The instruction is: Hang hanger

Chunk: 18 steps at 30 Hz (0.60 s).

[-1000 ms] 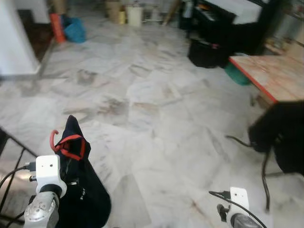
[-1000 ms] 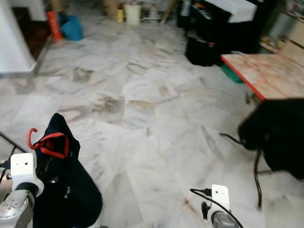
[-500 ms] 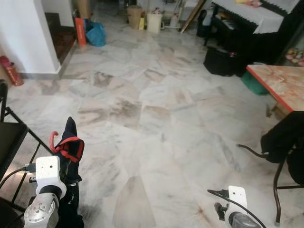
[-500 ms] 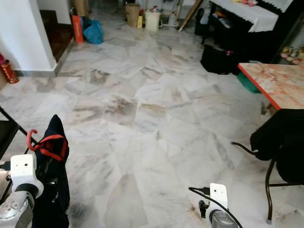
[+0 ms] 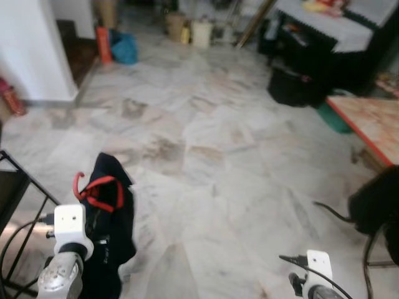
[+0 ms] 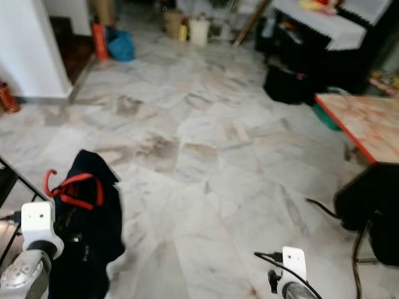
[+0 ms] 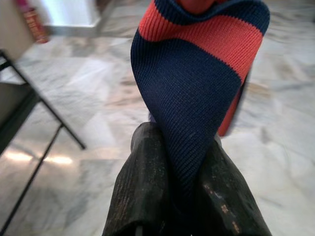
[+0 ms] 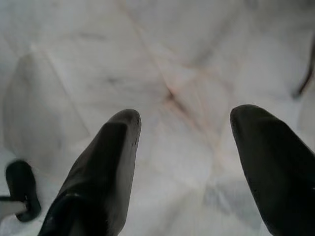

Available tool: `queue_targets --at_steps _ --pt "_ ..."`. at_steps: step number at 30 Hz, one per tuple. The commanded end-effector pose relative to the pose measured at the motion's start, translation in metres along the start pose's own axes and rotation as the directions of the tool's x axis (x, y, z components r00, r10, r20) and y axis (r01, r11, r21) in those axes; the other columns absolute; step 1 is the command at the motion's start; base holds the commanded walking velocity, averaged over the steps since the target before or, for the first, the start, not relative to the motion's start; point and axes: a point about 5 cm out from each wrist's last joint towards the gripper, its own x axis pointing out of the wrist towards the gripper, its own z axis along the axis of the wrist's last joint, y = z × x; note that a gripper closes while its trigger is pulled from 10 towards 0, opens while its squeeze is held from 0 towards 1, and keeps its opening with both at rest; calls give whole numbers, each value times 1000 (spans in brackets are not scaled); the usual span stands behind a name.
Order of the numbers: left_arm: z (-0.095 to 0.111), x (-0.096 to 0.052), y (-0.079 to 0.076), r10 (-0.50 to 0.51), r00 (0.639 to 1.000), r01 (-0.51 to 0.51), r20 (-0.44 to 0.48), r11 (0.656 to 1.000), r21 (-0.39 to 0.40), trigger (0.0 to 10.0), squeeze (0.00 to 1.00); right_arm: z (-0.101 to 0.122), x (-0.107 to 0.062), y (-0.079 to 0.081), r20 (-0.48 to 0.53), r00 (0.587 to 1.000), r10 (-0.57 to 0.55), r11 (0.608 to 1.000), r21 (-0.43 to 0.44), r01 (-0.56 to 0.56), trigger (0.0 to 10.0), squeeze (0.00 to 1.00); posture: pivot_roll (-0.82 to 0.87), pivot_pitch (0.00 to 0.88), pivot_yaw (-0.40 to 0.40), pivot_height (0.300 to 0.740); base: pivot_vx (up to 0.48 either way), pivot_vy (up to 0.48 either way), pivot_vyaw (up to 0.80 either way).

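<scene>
A red hanger (image 5: 78,185) carries a navy garment with a red collar band (image 5: 107,224), held up low on my left side. My left gripper (image 7: 179,162) is shut on the hanger through the garment's striped knit collar (image 7: 197,73); its white wrist block (image 5: 69,223) sits just in front of the cloth. The garment hangs down and swings out to the right. My right gripper (image 8: 184,147) is open over bare marble floor, and its wrist (image 5: 318,265) sits at the lower right.
A black folding chair (image 5: 12,193) stands at the far left. A chair draped in dark cloth (image 5: 377,215) and an orange table (image 5: 374,121) are on the right. A white wall corner (image 5: 31,50), bags and a black cabinet (image 5: 324,43) line the far side of the marble floor.
The head camera has swung and tilted while I move, so the whole scene has shifted. The garment now swings out to the right below the hanger. Both grippers keep their states.
</scene>
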Motion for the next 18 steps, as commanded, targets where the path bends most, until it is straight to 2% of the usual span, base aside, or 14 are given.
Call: queue_targets --at_steps 1,18 --pt "7 0 5 20 999 -20 27 1000 6 10000 0 9 1 8 38 999 22 999 29 -24 10000 0 105 0 -105 716 356 0 0" --pt "6 0 4 16 1000 -17 20 1000 9 10000 0 9 1 7 37 999 22 999 26 -23 10000 0 104 0 -106 716 361 0 0"
